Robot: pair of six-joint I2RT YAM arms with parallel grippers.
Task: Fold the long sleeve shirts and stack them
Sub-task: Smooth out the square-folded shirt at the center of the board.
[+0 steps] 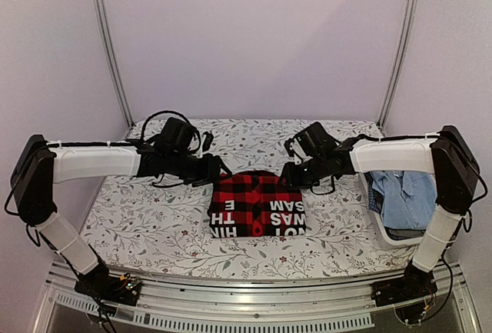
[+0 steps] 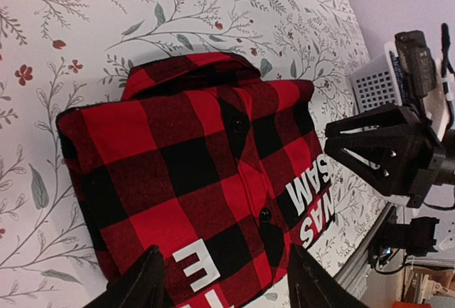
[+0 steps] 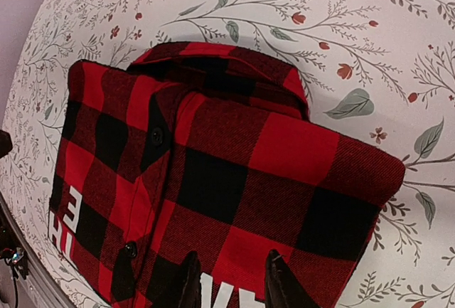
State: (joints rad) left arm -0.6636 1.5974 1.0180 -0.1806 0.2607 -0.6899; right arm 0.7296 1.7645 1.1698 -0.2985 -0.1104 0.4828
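Observation:
A long sleeve shirt (image 1: 257, 206) in red-and-black check lies folded into a neat square at the middle of the floral tabletop, white block letters showing along its near edge. My left gripper (image 1: 221, 171) hovers over its far left corner, and my right gripper (image 1: 290, 173) over its far right corner. In the left wrist view the shirt (image 2: 192, 173) lies flat under my left gripper (image 2: 227, 283), whose jaws stand wide apart and empty. In the right wrist view my right gripper (image 3: 233, 279) is open by a narrower gap above the shirt (image 3: 227, 180), holding no cloth.
A white laundry basket (image 1: 382, 229) stands at the table's right edge with a blue shirt (image 1: 407, 194) inside. A metal rail (image 1: 254, 291) runs along the near edge. Walls close in the back and sides.

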